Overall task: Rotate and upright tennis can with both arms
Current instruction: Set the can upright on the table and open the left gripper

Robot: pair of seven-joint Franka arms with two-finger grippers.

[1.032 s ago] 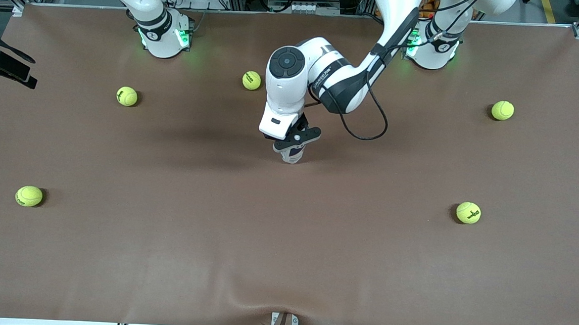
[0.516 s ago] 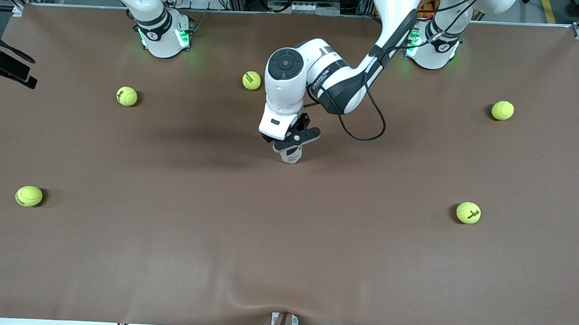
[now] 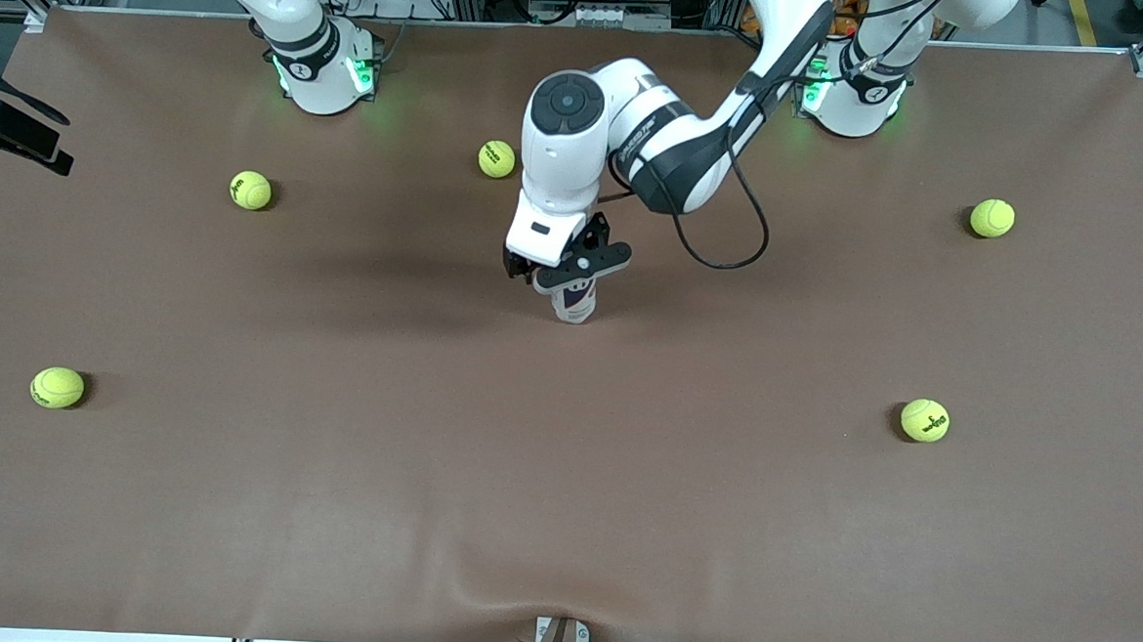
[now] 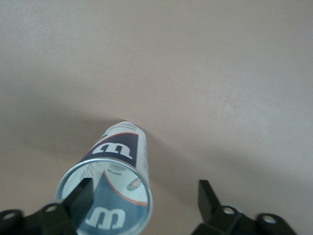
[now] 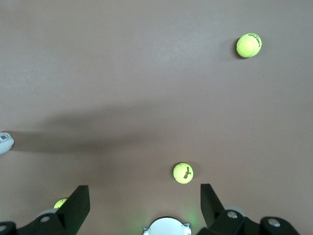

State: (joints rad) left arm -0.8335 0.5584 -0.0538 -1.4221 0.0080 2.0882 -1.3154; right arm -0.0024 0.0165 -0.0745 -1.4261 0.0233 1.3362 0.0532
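The tennis can (image 3: 573, 304) stands upright in the middle of the table, a clear tube with a white-and-navy label and a white W logo. My left gripper (image 3: 570, 280) hangs just over its top, open. In the left wrist view the tennis can (image 4: 117, 181) sits close to one finger, which is in front of the can's rim, while the other finger (image 4: 208, 196) stands well apart from it. The left gripper (image 4: 144, 200) holds nothing. My right gripper (image 5: 144, 203) is open and empty, high above the table near its own base (image 5: 166, 227); the front view shows it at the left edge.
Several yellow-green tennis balls lie scattered on the brown table cover (image 3: 563, 477): one (image 3: 497, 159) beside the left arm's elbow, others (image 3: 251, 190) (image 3: 57, 387) toward the right arm's end, and two (image 3: 992, 218) (image 3: 924, 420) toward the left arm's end.
My left gripper has opened and let go of the tennis can, then lifted a little above it. The can stays standing in place. The right arm has not moved.
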